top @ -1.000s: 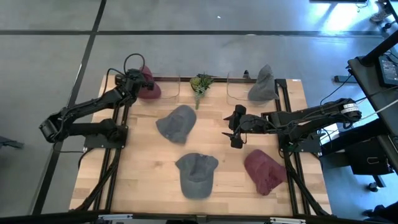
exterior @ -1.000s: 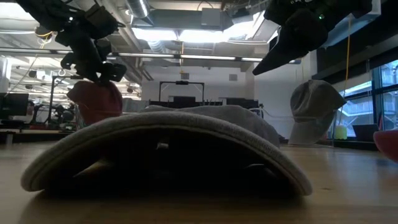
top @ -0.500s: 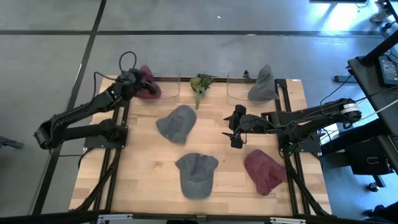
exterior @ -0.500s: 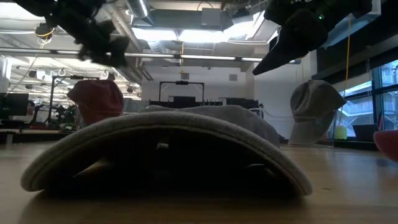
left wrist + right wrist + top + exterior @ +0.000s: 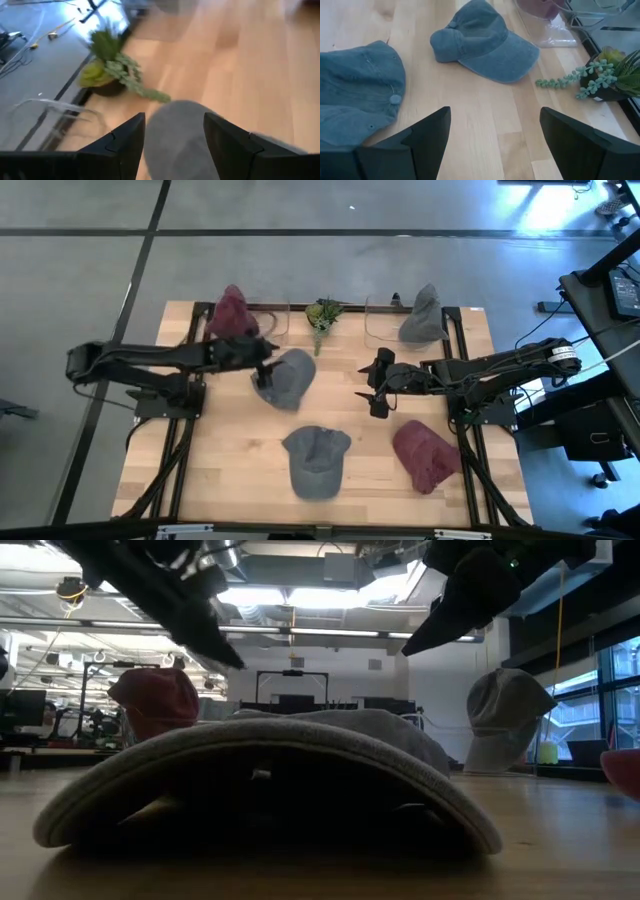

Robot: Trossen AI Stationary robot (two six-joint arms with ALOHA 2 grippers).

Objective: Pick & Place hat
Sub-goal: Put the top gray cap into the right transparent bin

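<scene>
Our left pincer (image 5: 262, 366) hung spread right over the grey hat (image 5: 285, 377) in the middle of the surface (image 5: 230, 470), probably not touching. Our right pincer (image 5: 374, 390), spread too, waited farther off.

Even, soft overhead light falls on the table (image 5: 240, 470) in the high view, with only faint shadows under the caps and a bright patch of glare on the floor at the far right corner. The low view is strongly backlit: ceiling lights (image 5: 290, 595) blaze behind the arms, leaving the near cap (image 5: 270, 780) and both grippers as dark silhouettes. The left wrist view is smeared by motion blur; the plant (image 5: 112, 67) ahead of the left gripper (image 5: 174, 145) is soft, and the grey cap (image 5: 185, 135) between its fingers is a featureless blur. The right wrist view is sharp and evenly lit beyond the right gripper (image 5: 492, 145), whose dark fingers (image 5: 420, 140) are out of focus.
</scene>
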